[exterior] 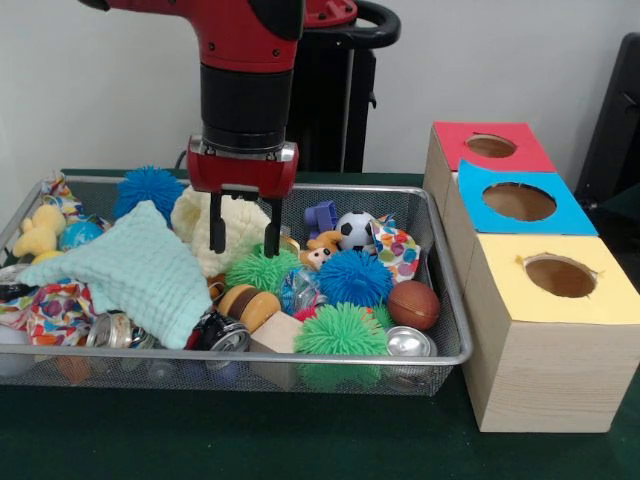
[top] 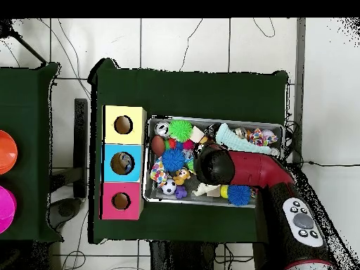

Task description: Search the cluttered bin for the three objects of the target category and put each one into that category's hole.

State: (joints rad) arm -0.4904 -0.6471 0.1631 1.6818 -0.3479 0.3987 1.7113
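Note:
The bin (exterior: pixel 300 357) is a silver wire-mesh basket full of toys; it also shows in the overhead view (top: pixel 214 203). My gripper (exterior: pixel 244 232) hangs over the bin's middle, open and empty. Its fingers (exterior: pixel 216 222) sit just above a cream fluffy toy (exterior: pixel 195 222) and a green spiky ball (exterior: pixel 262 268). In the overhead view the arm's wrist (top: pixel 212 166) hides the gripper. The hole (exterior: pixel 490 146) in the red-topped box is at the back right, and shows in the overhead view (top: pixel 121 201) too.
The blue-topped box's hole (exterior: pixel 519 201) and the yellow-topped box's hole (exterior: pixel 560 276) lie nearer the camera. In the bin are a mint cloth (exterior: pixel 140 270), blue spiky balls (exterior: pixel 354 277), a soccer ball (exterior: pixel 354 230), a brown ball (exterior: pixel 413 304), cans (exterior: pixel 408 343) and a yellow plush (exterior: pixel 38 230).

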